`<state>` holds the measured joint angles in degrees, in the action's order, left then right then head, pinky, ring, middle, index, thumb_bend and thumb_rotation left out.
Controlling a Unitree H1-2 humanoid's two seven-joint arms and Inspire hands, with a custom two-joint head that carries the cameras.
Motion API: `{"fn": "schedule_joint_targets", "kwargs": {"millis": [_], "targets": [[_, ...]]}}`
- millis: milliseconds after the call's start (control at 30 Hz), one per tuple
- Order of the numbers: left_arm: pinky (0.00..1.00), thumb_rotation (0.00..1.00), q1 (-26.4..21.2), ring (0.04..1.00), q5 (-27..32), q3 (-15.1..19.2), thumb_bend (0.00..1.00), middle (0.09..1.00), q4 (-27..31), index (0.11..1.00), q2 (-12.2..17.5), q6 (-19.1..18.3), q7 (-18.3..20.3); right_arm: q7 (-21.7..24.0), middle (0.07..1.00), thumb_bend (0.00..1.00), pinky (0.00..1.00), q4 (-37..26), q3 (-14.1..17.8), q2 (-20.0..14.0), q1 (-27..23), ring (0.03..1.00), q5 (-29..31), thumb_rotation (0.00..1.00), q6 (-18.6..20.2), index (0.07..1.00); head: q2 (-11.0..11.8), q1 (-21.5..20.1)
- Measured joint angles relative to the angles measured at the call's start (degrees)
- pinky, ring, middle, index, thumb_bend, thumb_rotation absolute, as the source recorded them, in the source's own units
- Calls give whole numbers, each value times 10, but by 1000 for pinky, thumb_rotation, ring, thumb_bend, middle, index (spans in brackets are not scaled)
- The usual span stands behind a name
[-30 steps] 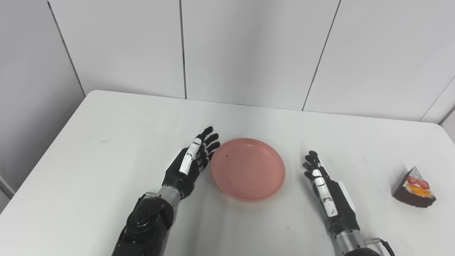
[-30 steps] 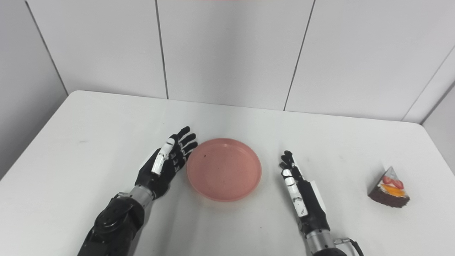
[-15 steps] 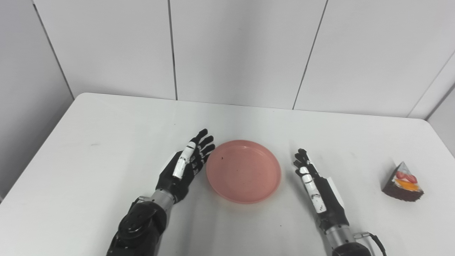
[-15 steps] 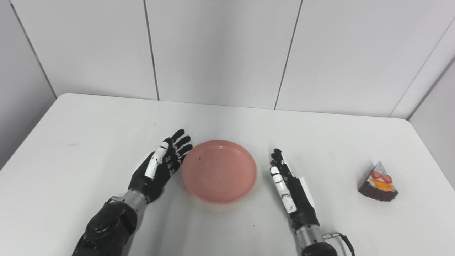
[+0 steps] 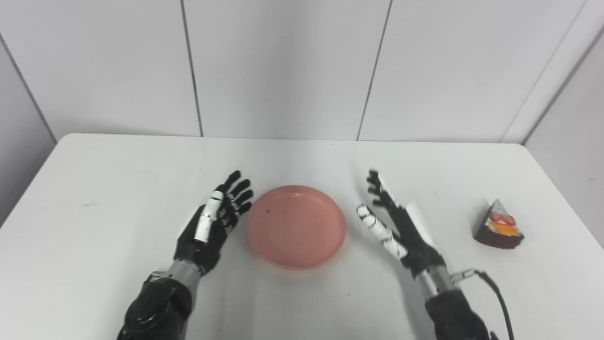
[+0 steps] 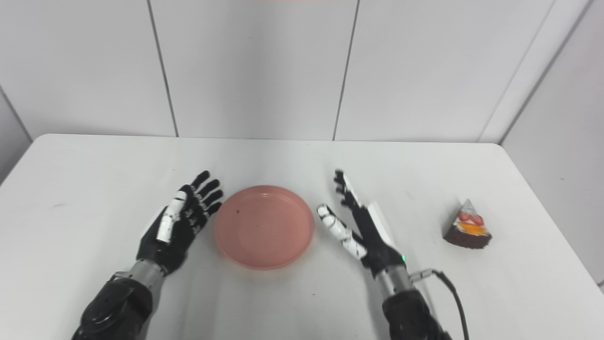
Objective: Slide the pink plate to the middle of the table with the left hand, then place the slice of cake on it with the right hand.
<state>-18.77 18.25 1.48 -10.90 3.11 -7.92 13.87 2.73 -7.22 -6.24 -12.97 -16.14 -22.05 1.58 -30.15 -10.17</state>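
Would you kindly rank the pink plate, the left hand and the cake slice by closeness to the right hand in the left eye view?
1. Pink plate, just to its left.
2. Cake slice, off to its right near the table edge.
3. Left hand, beyond the plate.
Measured from the right hand.

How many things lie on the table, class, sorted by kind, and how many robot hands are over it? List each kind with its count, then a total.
Pink plate: 1
Slice of cake: 1
Robot hands: 2, the left hand and the right hand, both open and holding nothing
Total: 4
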Motion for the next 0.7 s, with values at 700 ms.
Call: {"fn": "schedule_joint_targets", "kwargs": {"millis": [700], "targets": [[848,980,-48,873,51,44,437,890,-125,886,61,66,98,20,955,891,639,-98,71,-99,-38,836,-175,578,71,1000,11,-169]]}}
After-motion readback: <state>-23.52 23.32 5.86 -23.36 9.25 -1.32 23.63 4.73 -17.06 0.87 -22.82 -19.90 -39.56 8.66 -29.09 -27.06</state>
